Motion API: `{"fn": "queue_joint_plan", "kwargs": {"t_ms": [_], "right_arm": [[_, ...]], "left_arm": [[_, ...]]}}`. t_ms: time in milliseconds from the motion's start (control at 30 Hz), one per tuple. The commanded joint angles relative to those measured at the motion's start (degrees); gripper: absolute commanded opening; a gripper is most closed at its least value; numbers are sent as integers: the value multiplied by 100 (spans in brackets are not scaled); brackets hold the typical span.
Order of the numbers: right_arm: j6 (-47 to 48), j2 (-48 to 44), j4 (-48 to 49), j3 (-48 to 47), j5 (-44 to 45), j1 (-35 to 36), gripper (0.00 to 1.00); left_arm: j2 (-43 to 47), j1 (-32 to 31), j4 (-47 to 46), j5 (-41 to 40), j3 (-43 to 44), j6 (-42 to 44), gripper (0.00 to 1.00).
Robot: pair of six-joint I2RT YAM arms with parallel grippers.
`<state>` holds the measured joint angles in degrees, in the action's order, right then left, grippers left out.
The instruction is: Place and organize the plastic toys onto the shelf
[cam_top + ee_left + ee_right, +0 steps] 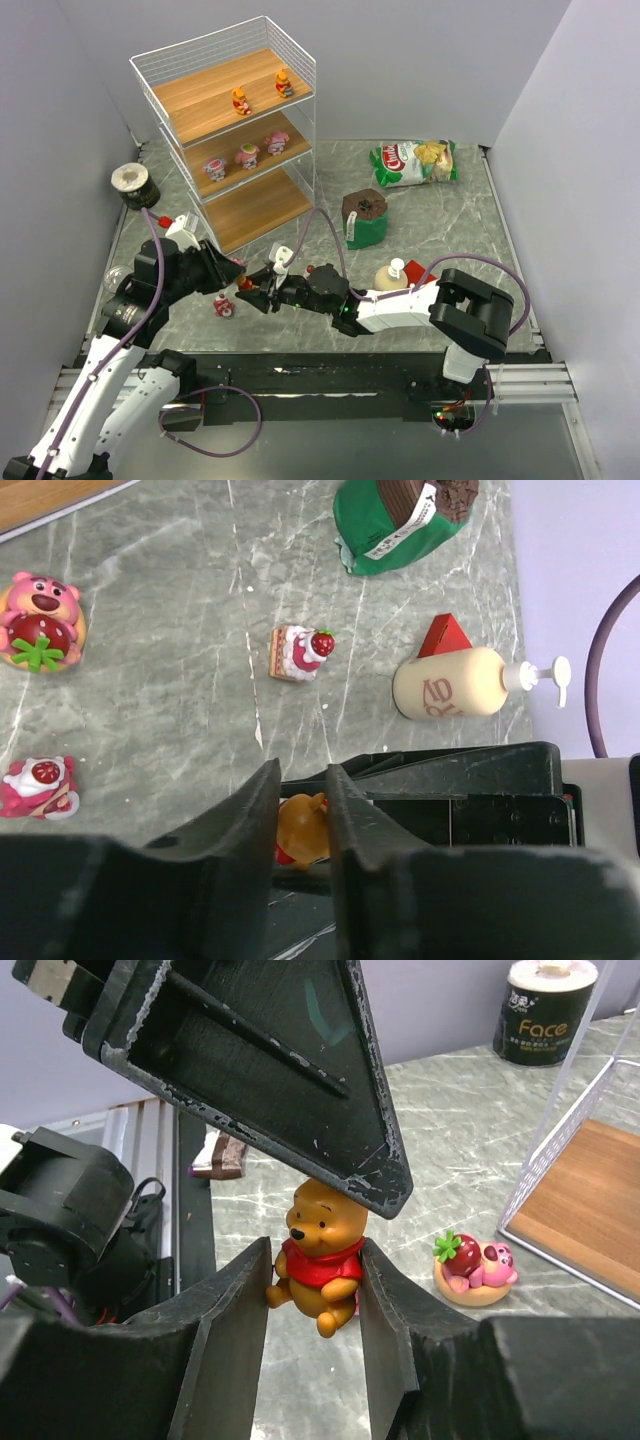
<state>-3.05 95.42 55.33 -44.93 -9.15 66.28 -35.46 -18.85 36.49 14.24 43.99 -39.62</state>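
Toys number nine: two orange-yellow figurines [241, 101] [284, 83] stand on the top tier of the shelf [300, 60], three pink figurines [214, 167] [247, 154] [276, 143] on its middle tier, three loose toys [40, 620] [300, 652] [38, 785] lie on the grey table [180, 560], and one is held above it. That one is a seated golden bear [320, 1250] in a red shirt. The left gripper [300, 780] stands narrow with the bear's head touching both fingers, while the right gripper [315, 1255] clamps its body at the sides.

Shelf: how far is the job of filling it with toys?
Done: five toys stand on the shelf, two on top, three on the middle tier. In hand: the right pincer holds a yellow bear, the left pincer around its head. Left: three toys on the table.
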Motion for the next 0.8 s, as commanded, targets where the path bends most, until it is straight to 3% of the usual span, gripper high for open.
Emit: {"fn": "queue_joint_plan", "kwargs": {"t_ms": [0, 167, 567, 700, 767], "right_arm": [[173, -339, 567, -16, 62, 16, 0], [164, -357, 452, -86, 106, 8, 0], [68, -357, 83, -350, 255, 8, 4], [24, -366, -127, -464, 282, 16, 20], [-29, -366, -268, -587, 291, 8, 38]], "left_arm": [[48, -13, -72, 184, -4, 138, 25], [-4, -13, -177, 386, -101, 156, 2], [-13, -13, -186, 395, -39, 217, 1], [-31, -5, -178, 439, -13, 252, 1], [-40, -13, -160, 413, 13, 253, 1]]}}
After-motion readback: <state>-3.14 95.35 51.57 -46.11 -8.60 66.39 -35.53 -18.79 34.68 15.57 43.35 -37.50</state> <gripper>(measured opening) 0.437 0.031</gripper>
